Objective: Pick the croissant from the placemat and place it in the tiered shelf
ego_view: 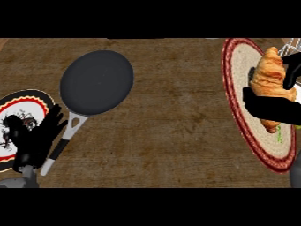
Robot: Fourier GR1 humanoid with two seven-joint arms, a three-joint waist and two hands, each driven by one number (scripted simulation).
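Your right hand has its fingers and thumb curled round the croissant, which sits over the placemat. Far left of the placemat lies a pan; past it, your left hand rests, fingers relaxed, over a plate.
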